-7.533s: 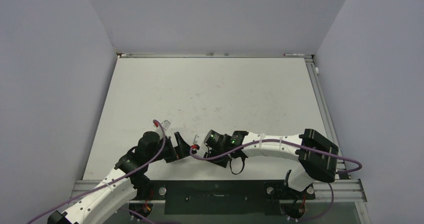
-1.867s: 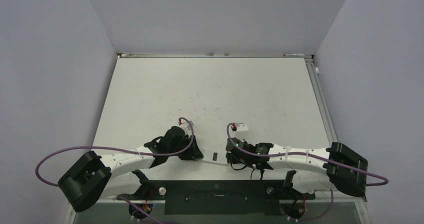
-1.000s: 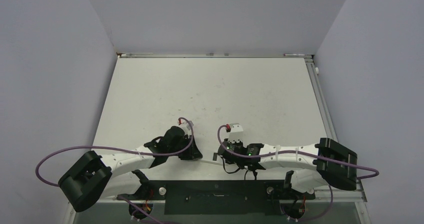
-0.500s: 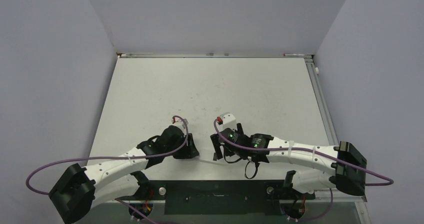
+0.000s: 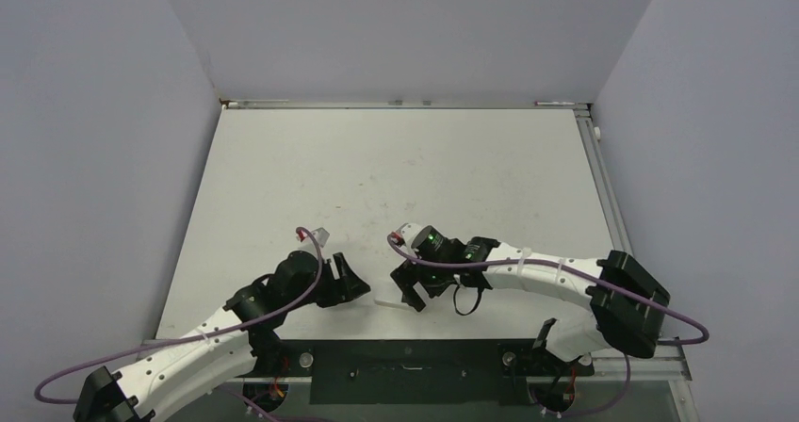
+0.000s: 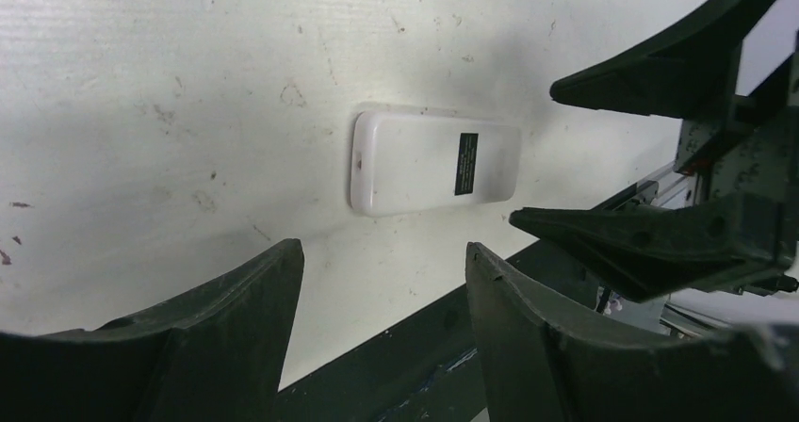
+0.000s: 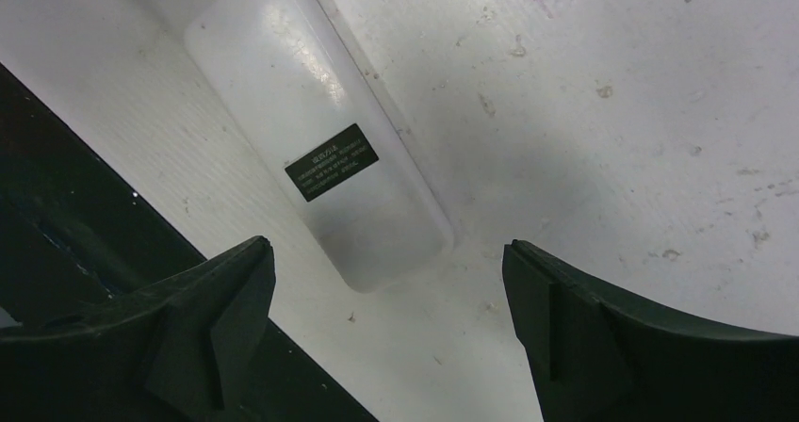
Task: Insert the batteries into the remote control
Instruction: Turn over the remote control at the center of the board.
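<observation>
near the front edge of the white table (image 5: 396,158), between the two arms, the remote control (image 6: 433,161) is seen lying flat with its plain white back turned up. a small black label (image 6: 465,163) is carried on that back, toward one end. the remote is touched by neither arm and rests on the table surface alone, near the dark rail (image 5: 405,358) that runs along the table's near edge.

the left gripper (image 6: 382,262) is held low over the table on the remote's left. its jaws are spread apart with nothing between them, and from the left wrist view the remote is seen beyond the gap, well clear of it. the right gripper (image 7: 386,252) is set on the other side, its jaws opened very wide and likewise empty. from the right wrist view the remote is seen lying slantwise ahead of the gap, its nearer end reaching toward it but not gripped. in the left wrist view the right gripper's two dark fingers (image 6: 660,64) are shown just past the remote's far end, one higher and one lower in the picture, both pointing toward it.

scuffs and small dark specks are scattered over the table top. purple cables (image 5: 443,264) are looped along both arms.
</observation>
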Robot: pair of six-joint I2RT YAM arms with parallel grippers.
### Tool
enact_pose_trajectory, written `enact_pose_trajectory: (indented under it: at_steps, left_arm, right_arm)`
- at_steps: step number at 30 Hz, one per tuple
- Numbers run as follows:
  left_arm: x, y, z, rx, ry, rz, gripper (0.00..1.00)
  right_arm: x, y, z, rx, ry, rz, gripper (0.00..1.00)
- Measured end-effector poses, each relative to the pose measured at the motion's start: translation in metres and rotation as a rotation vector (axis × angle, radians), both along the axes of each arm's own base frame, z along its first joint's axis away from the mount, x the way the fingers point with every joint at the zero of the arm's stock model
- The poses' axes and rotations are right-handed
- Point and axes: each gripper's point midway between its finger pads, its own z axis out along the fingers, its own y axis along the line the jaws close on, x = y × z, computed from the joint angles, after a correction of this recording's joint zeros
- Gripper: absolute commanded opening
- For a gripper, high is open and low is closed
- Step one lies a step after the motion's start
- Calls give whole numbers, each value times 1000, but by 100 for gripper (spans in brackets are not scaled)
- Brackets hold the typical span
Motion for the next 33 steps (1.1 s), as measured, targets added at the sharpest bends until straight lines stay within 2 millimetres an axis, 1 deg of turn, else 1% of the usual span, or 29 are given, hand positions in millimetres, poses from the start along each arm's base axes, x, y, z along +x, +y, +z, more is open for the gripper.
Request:
enact_pose_trajectory:
  at_steps: [5,9,12,14,19,22,23,25,30,31,33]
  left_arm:
    - [-8,2,-5,-32,36,13,61]
    - [-11,1,-1,-58,46,11,61]
    - [-12,0,1,-71,49,7,61]
    - [-13,0,1,-73,53,7,61]
    - [-16,1,-3,-71,68,6,61]
    - [-16,2,-2,-77,66,6,61]
    - [-17,2,-1,-82,65,7,61]
    - [-17,2,-1,-90,62,10,62]
    - [-20,4,-7,-92,71,16,62]
    - [-20,5,-10,-89,76,17,62]
    - [-21,6,-13,-84,86,18,63]
  right_arm:
    - [-6,3,-23,-35,69,48,90]
    - [-11,7,-36,-44,110,72,90]
    - [-11,13,-37,-30,106,87,89]
    - [-14,17,-36,-24,98,100,87]
    - [-27,26,-40,-59,41,136,80]
    - [-34,29,-42,-87,2,130,74]
    - [-36,29,-43,-95,-7,123,72]
    - [-37,28,-44,-112,-24,103,60]
    - [-34,27,-46,-129,-57,32,23]
    - [-33,27,-46,-129,-57,14,11]
    - [-31,28,-46,-126,-59,-16,9]
